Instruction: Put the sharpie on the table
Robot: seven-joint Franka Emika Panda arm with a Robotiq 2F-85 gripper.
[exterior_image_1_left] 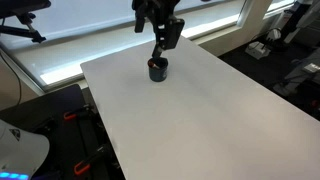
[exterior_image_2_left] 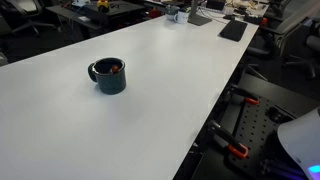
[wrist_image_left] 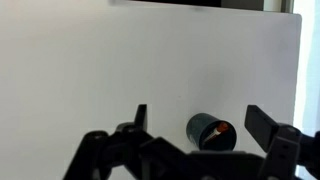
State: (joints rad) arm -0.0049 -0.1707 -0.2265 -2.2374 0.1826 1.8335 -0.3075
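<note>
A dark round cup [exterior_image_1_left: 158, 69] stands on the white table [exterior_image_1_left: 200, 120], near its far edge. The sharpie [wrist_image_left: 216, 132] leans inside the cup, a slim pale pen with a red-orange end poking up at the rim. It also shows in an exterior view [exterior_image_2_left: 115, 68] inside the cup [exterior_image_2_left: 108, 77]. My gripper [exterior_image_1_left: 159, 48] hangs high above the cup, open and empty. In the wrist view its two fingers [wrist_image_left: 200, 120] are spread wide on either side of the cup [wrist_image_left: 198, 128], well above it. The gripper is out of view in the exterior view that shows the table [exterior_image_2_left: 60, 120] lengthwise.
Flat dark items [exterior_image_2_left: 232, 30] lie at the table's far end. The table edge drops off beside black-and-red equipment [exterior_image_2_left: 235, 150]. A white object [exterior_image_1_left: 20, 150] sits on the floor below the table's corner.
</note>
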